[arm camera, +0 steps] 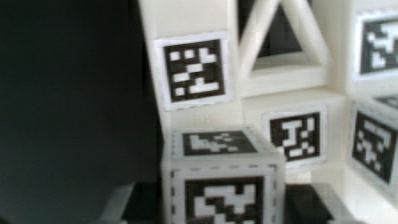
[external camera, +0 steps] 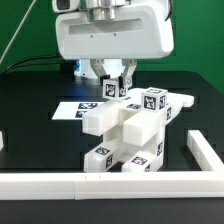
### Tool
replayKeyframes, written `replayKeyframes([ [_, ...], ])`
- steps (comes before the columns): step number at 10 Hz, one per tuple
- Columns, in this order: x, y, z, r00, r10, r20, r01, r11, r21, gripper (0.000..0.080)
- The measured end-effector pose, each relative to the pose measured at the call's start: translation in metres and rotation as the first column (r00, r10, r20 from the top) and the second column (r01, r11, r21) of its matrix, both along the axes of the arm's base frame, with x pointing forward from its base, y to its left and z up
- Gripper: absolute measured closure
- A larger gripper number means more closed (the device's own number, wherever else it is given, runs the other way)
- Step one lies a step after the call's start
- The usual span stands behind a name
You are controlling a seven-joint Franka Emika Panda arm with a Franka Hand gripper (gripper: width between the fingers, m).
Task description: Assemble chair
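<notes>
1. Exterior view: the chair point(external camera: 130, 135) stands as a joined cluster of white blocky pieces on the black surface point(external camera: 30, 100), near the middle of the scene, with square black-and-white tags on several faces.
2. The gripper point(external camera: 113, 84) hangs directly over the rear upper part of the chair, under the arm's large white housing point(external camera: 112, 35).
3. Its fingers reach down on either side of a tagged block point(external camera: 113, 88) at the top of the chair and grip that block.
4. The marker board point(external camera: 72, 108) lies flat on the surface just behind the chair, toward the exterior view's left.
5. The white border rail point(external camera: 60, 184) runs along the front edge and turns back on the exterior view's right, close to the chair's base.
6. Wrist view: tagged white chair pieces point(arm camera: 240, 110) fill the frame at close range, with dark surface beside them.
</notes>
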State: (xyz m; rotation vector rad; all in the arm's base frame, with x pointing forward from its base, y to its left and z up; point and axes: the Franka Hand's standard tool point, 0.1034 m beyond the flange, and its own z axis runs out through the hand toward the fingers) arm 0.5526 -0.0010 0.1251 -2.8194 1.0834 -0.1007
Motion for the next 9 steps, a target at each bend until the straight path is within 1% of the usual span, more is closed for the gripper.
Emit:
replayKeyframes([
  [2,0.0008,-0.0014,-0.0003,0.988,-0.152,-0.013,0.152,0.988,0.015,0.0515],
  [4,0.006,-0.0086,-0.0003,0.957,-0.29,-0.021,0.291,0.956,0.026,0.0515],
  [5,0.0064,-0.0084,-0.0004,0.937,-0.348,-0.028,0.349,0.937,0.03,0.0515],
  [6,0.0065,-0.0083,-0.0005,0.902,-0.43,-0.039,0.431,0.902,0.036,0.0515],
  [7,0.0066,-0.0084,-0.0006,0.889,-0.456,-0.042,0.458,0.888,0.038,0.0515],
  [9,0.0065,-0.0086,-0.0008,0.82,-0.569,-0.059,0.572,0.819,0.046,0.0515],
])
